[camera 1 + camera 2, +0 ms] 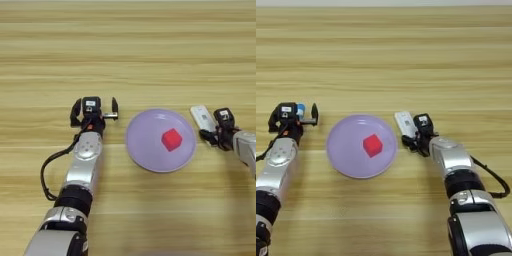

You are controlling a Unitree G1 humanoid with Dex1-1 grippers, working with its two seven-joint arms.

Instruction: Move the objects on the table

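A small red cube (171, 139) lies on a round lilac plate (142, 147) in the middle of the table (125, 50). Just left of the plate, my left gripper (95, 107) is open with its fingers spread wide. A short blue-and-white cylinder (301, 109) peeks out between them, mostly hidden behind the gripper body. A white oblong bar (201, 117) lies right of the plate. My right gripper (413, 140) sits at the bar's near end, touching it or nearly so.
The wooden table top runs wide and bare beyond the plate and behind both grippers. A black cable (46, 175) loops out from my left forearm over the near left of the table.
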